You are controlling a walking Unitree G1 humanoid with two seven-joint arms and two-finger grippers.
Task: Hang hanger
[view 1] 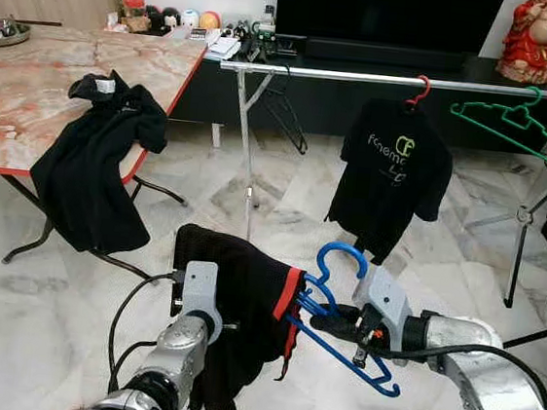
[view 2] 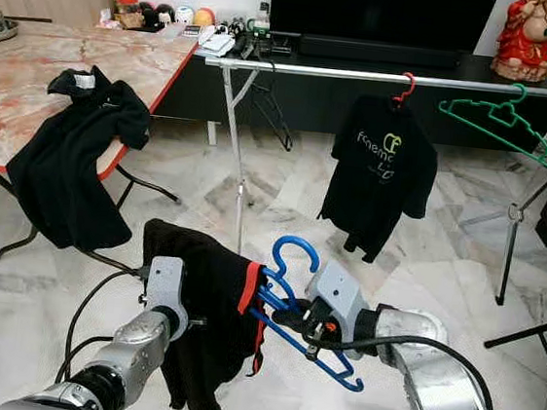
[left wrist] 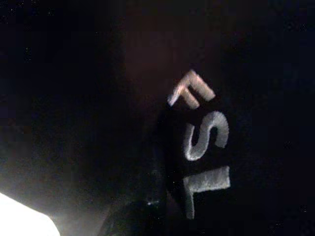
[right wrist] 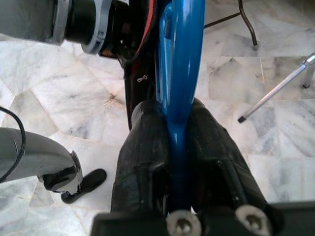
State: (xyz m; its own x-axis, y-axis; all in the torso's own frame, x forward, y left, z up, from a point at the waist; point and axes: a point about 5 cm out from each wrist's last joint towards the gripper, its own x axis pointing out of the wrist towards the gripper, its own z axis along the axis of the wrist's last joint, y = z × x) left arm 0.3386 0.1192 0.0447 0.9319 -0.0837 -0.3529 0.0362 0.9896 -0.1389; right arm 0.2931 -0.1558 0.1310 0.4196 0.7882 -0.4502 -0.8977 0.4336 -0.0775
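A blue plastic hanger is clamped between the fingers of my right gripper, low in front of me, with its hook pointing up. The right wrist view shows both black fingers pressed against the blue hanger. A black shirt with red trim hangs over the end of my left arm, and the hanger's left end pokes into it. White letters on dark fabric fill the left wrist view. The metal rail runs across ahead.
On the rail hang a black printed t-shirt on a red hanger and a bare green hanger. A marble table at left has a black garment draped over its edge. A dark TV cabinet stands behind.
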